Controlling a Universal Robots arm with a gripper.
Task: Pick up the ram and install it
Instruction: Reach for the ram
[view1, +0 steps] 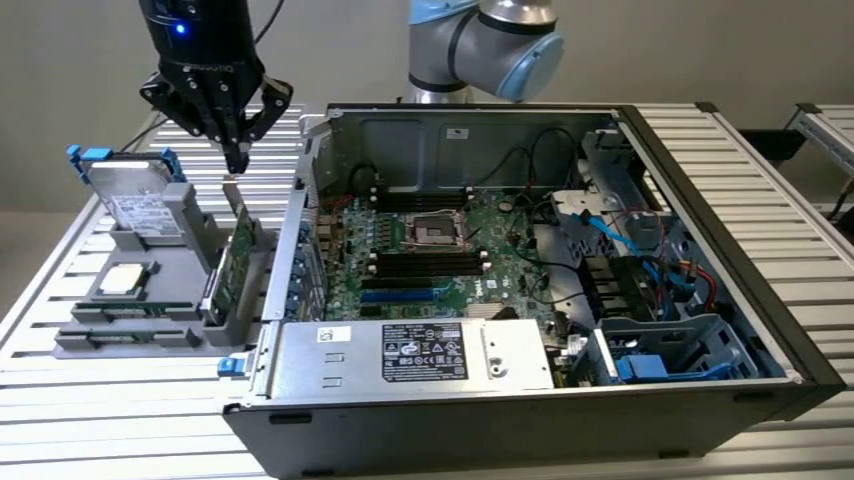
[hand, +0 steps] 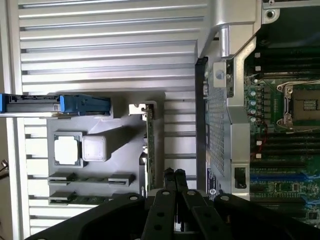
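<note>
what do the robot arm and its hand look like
The arm is silver-grey with rounded joints and a light blue cap. The hand is all black: linked bars with round rivets at the pivots, tapering to thin fingers, a small blue light on its body and a black cable beside it.

We see the ram (hand: 86, 199) as a thin, long green stick lying level in a slot of the grey holder (hand: 125, 145), near the square silver chip (hand: 67, 149), outside the computer case (hand: 220, 125).
</note>
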